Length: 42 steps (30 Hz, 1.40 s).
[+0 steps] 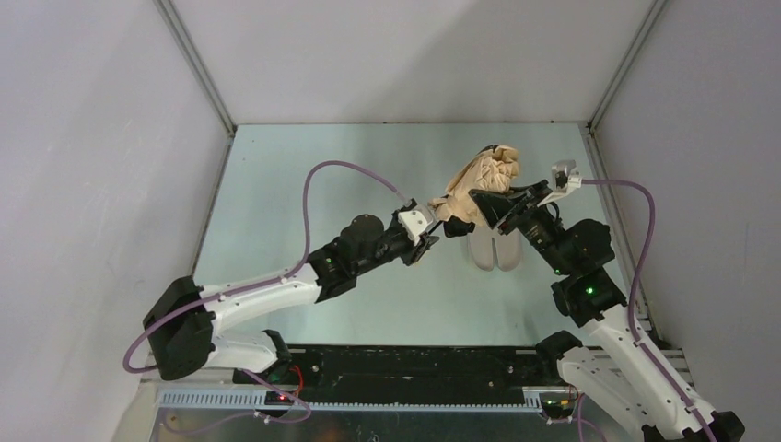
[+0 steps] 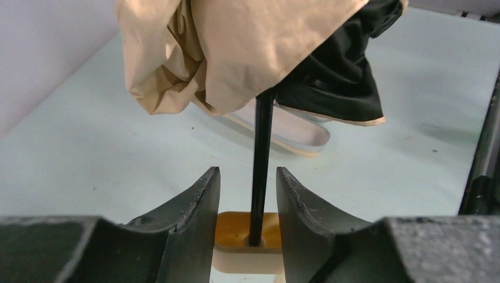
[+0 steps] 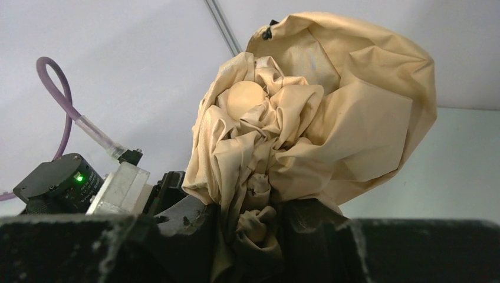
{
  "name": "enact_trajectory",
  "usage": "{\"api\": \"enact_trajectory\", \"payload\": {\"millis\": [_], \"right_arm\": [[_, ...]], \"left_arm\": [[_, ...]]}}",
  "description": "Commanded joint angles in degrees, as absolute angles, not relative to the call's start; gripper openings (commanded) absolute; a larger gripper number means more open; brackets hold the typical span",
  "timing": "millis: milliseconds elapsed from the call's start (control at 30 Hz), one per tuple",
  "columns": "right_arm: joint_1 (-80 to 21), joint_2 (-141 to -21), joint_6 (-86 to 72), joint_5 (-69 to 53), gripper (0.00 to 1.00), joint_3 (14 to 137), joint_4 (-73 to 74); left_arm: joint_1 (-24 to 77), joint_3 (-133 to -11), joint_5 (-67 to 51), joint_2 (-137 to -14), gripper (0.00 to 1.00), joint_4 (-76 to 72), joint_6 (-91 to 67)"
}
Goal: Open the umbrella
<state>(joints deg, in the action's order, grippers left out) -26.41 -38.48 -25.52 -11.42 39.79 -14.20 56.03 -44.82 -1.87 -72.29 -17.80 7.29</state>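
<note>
The umbrella (image 1: pixel 483 180) is held above the table between both arms, its tan canopy bunched and folded. My left gripper (image 1: pixel 433 228) is shut on the beige stubby handle (image 2: pixel 247 243), with the thin black shaft (image 2: pixel 262 159) rising between the jaws (image 2: pixel 246 177) into the tan fabric (image 2: pixel 236 53) and its black underside (image 2: pixel 342 76). My right gripper (image 1: pixel 481 206) is shut on the bunched canopy fabric (image 3: pixel 306 118), which is pinched between its jaws (image 3: pixel 250 221). The ribs are hidden inside the folds.
A small pale hard case, open in two hollow halves, lies on the table under the umbrella; it also shows in the left wrist view (image 2: pixel 298 131). Grey walls enclose the table on three sides. The left wrist housing (image 3: pixel 118 187) sits close beside the right gripper.
</note>
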Motion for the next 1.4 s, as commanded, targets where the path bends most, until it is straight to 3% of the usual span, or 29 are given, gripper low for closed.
{"api": "enact_trajectory", "payload": {"millis": [0,133,267,667,1167,1300,1367], "right_arm": [[-26.8,-37.8,-26.0,-11.0,0.0,45.1,-20.1],[-26.8,-38.5,-24.3,-9.6,0.0,46.7,-19.8],[-26.7,-40.1,-23.0,-8.5,0.0,48.5,-21.6],[-21.5,-44.4,-21.3,-7.6,0.0,57.6,-23.8],[-18.3,-45.6,-20.2,-10.8,0.0,69.6,-16.7],[-18.3,-45.7,-20.9,-12.4,0.0,69.0,-14.7],[-18.3,-45.6,-21.5,-14.3,0.0,67.5,-14.9]], "left_arm": [[56.2,-45.6,2.9,-74.5,0.41,-17.8,9.7],[56.2,-42.5,4.5,-76.1,0.32,-17.8,9.1],[56.3,-38.8,4.7,-78.6,0.3,-18.5,6.2],[58.1,-30.5,9.1,-80.2,0.29,-17.1,1.4],[58.3,-28.7,13.0,-78.1,0.29,-17.7,0.4],[58.5,-29.6,10.9,-73.4,0.32,-16.3,-3.0],[58.6,-30.4,9.2,-69.9,0.42,-15.5,-4.9]]}}
